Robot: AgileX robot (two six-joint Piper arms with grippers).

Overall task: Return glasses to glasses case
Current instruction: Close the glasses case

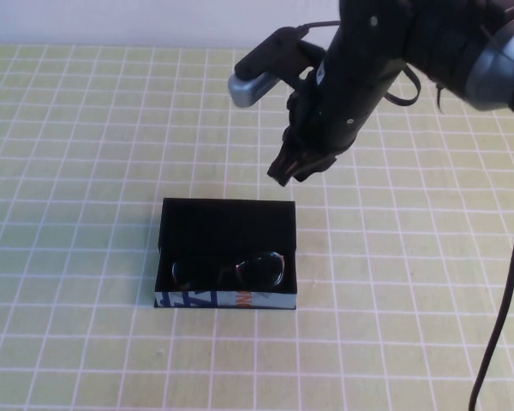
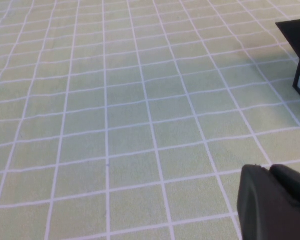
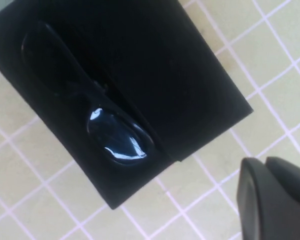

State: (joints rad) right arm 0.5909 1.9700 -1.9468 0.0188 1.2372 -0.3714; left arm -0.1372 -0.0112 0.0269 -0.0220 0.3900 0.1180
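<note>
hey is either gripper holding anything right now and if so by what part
Nothing is held. The glasses lie inside the glasses case; the right gripper hangs empty above its far right corner. The left gripper holds nothing over bare table.

A pale green tablecloth (image 1: 86, 171) with a white grid covers the table, below a white wall (image 1: 111, 21).

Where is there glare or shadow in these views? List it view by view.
High view: the glasses case is near-uniform black, with thin glints on the glasses; the right gripper hangs dark behind it. Right wrist view: one lens carries bluish-white glare, the other stays dark. Left wrist view: a soft shadow lies beside the case's corner; the left gripper is a featureless dark shape.
</note>
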